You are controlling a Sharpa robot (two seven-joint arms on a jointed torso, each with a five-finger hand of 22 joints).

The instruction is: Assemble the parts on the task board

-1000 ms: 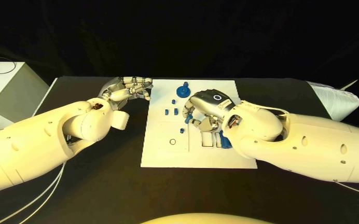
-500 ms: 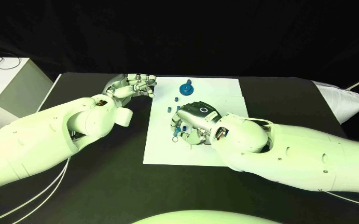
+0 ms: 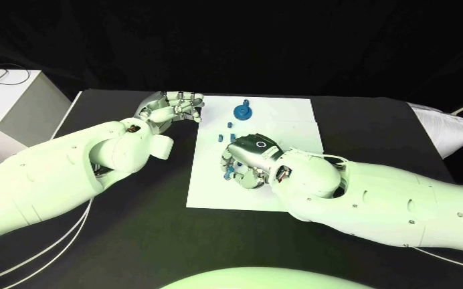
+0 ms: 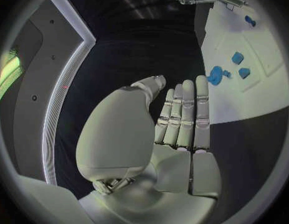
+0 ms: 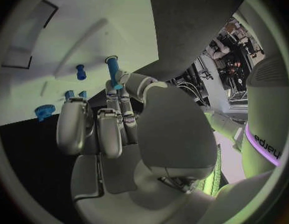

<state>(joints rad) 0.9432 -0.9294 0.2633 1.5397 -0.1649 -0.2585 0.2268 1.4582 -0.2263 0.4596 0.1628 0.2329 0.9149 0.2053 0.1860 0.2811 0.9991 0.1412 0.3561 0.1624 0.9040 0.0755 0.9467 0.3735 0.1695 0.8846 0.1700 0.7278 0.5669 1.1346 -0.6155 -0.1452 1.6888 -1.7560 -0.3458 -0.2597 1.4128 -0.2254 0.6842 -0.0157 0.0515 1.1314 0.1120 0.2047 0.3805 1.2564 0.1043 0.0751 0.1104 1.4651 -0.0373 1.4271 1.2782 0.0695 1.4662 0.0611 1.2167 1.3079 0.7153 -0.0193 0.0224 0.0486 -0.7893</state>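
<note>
The white task board (image 3: 290, 116) lies in the middle of the black table. A blue gear (image 3: 242, 111) stands near its far edge, with small blue pieces (image 3: 231, 126) just in front of it. My right hand (image 3: 249, 158) hovers over the board's left half and pinches a blue peg (image 5: 112, 70) between thumb and fingertip. A second blue peg (image 5: 81, 72) stands on the board beyond it, and the gear (image 5: 42, 112) shows there too. My left hand (image 3: 172, 110) sits off the board's far left corner, fingers straight and side by side, holding nothing (image 4: 182, 119). The gear (image 4: 214, 75) lies past its fingertips.
A white box (image 3: 24, 112) stands at the table's left edge and a pale padded thing (image 3: 434, 128) at the right edge. The board has a rectangular recess (image 5: 23, 55). Bare black table lies in front of the board.
My right hand has moved left and toward me across the board, now covering its left-middle part. The left hand has stayed by the far left corner.
</note>
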